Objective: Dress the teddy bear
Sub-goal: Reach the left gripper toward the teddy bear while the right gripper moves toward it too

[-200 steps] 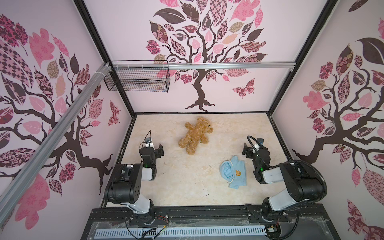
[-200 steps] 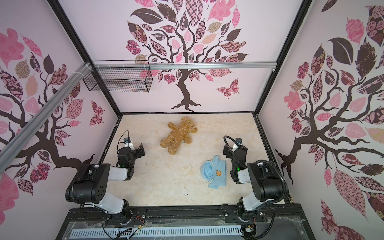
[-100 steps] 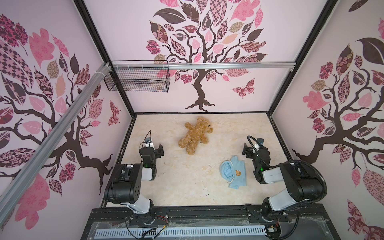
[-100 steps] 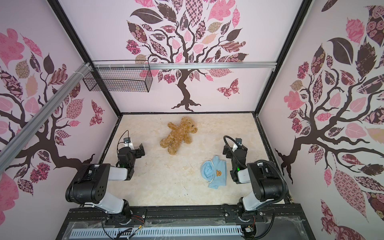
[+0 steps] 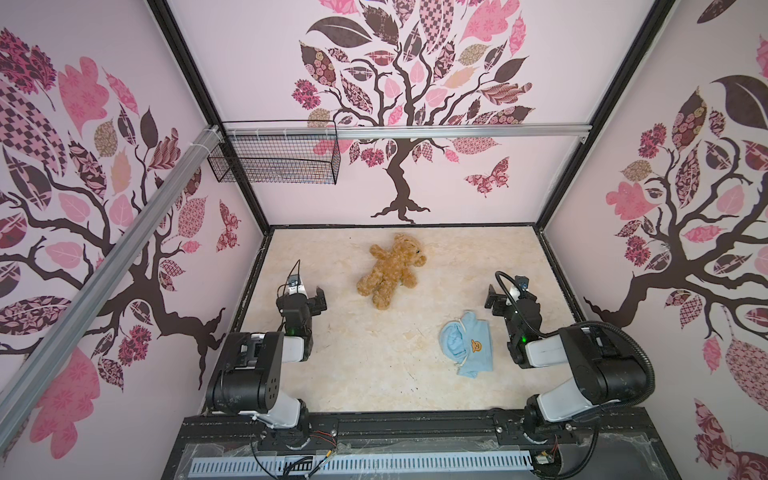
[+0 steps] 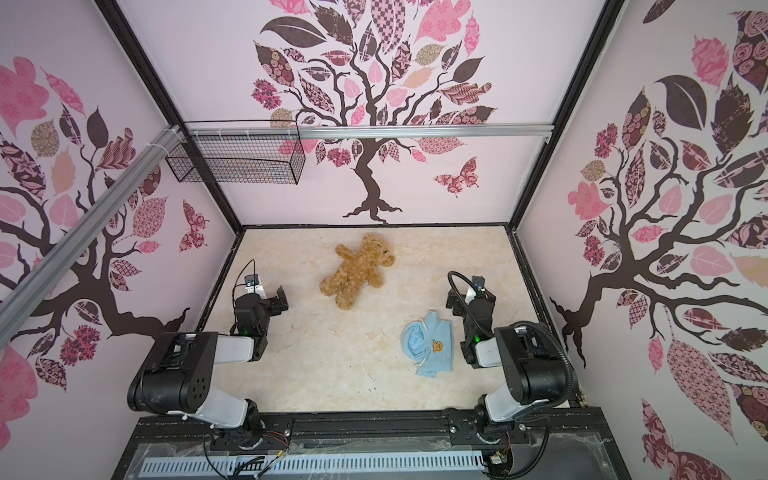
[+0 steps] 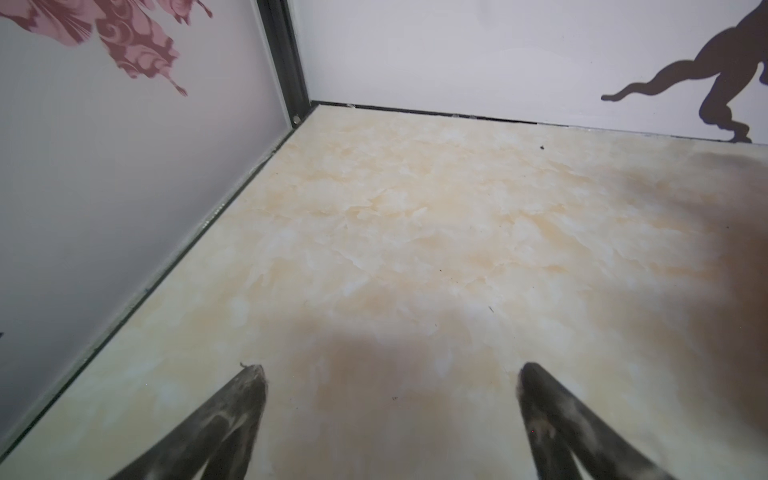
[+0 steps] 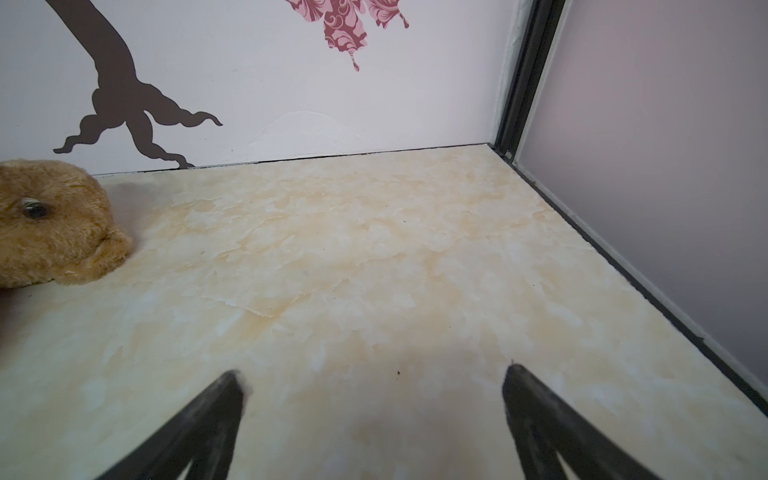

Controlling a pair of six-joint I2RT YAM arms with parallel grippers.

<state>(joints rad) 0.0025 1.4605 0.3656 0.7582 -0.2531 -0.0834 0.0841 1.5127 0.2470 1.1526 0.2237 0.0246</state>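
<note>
In both top views a golden-brown shaggy plush teddy bear [image 5: 392, 270] lies on the cream marbled bench [image 5: 353, 374], head toward the back wall [image 5: 457, 199]. A light blue shirt [image 5: 467, 351] with an orange bear-face emblem lies right of the bear and nearer the front, apart from it. The left claw [image 5: 307, 296] sits left of the bear, the right claw [image 5: 509, 296] right of it, both well clear.

In the left wrist view the left claw's dark fingers [image 7: 232, 415] gape wide over bare bench, gripping nothing.

In the right wrist view the right claw's fingers [image 8: 208, 424] gape likewise, empty. The bear's head lies beyond them, apart.
</note>
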